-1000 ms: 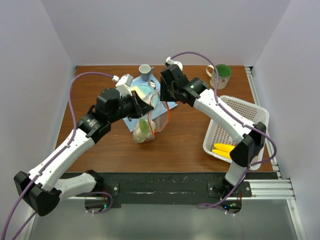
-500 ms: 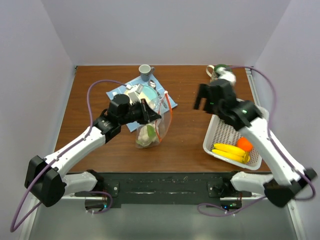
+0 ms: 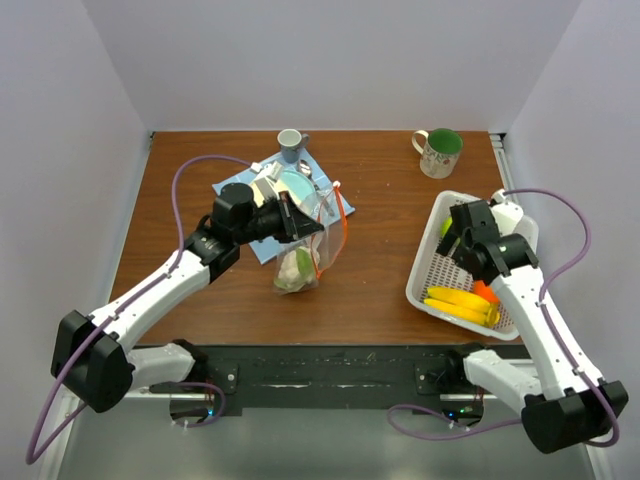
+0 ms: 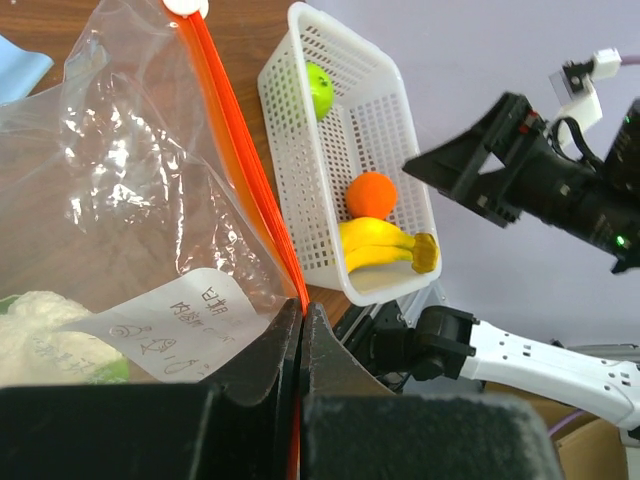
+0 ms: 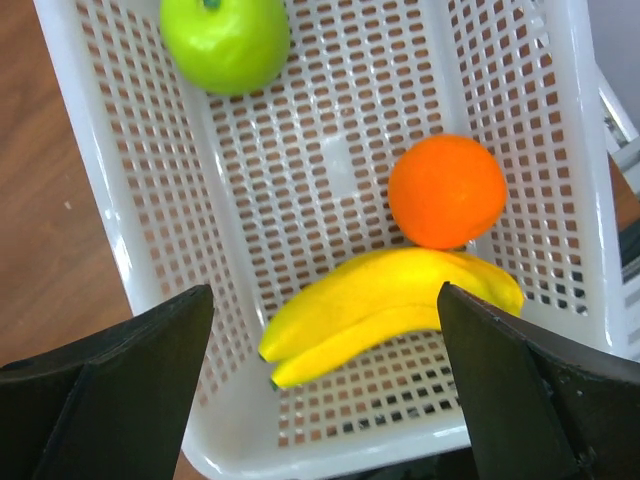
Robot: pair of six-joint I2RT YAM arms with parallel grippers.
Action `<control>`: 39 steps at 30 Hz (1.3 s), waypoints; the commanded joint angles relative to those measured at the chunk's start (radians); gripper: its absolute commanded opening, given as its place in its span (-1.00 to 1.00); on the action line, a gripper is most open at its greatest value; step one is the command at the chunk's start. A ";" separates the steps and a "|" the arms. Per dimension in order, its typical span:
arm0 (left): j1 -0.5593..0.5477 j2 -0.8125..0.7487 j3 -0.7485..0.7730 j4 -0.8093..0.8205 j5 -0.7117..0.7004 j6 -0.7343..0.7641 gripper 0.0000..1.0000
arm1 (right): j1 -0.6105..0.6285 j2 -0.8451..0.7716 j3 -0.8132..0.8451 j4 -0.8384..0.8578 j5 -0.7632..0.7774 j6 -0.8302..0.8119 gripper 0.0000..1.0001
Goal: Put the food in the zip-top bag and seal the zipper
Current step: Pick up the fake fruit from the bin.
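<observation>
Three pieces of the food lie in the white basket (image 5: pixel 120 250): a green apple (image 5: pixel 225 40), an orange (image 5: pixel 447 190) and a yellow banana (image 5: pixel 390 310), the orange touching the banana. The right jaws hang wide apart above them, with nothing between. The pale green leafy piece (image 3: pixel 292 266) sits inside the zip-top bag (image 4: pixel 120 190), which stands on the brown surface (image 3: pixel 380 270), well apart from the basket. The left jaws are pinched on its zipper (image 4: pixel 245 170).
</observation>
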 commanded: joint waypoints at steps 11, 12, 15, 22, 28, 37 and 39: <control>0.007 -0.006 0.001 0.086 0.059 -0.010 -1.00 | -0.304 0.478 0.033 0.639 -0.326 -0.050 0.92; 0.007 -0.007 -0.001 0.086 0.060 -0.010 -1.00 | -0.312 0.483 0.036 0.639 -0.318 -0.040 0.91; 0.007 -0.007 -0.002 0.077 0.068 -0.006 -1.00 | -0.312 0.453 0.047 0.581 -0.275 -0.018 0.88; 0.009 -0.003 -0.007 0.086 0.082 -0.010 -1.00 | -0.312 0.332 0.104 0.231 -0.047 0.084 0.92; 0.009 0.020 -0.004 0.072 0.117 -0.004 -1.00 | -0.312 0.282 0.089 -0.160 0.128 0.367 0.97; 0.009 0.040 0.004 0.018 0.103 0.037 -1.00 | -0.312 0.100 -0.128 -0.240 0.150 0.490 0.97; 0.007 0.049 0.004 0.020 0.100 0.036 -1.00 | -0.312 0.062 -0.161 -0.203 0.141 0.458 0.97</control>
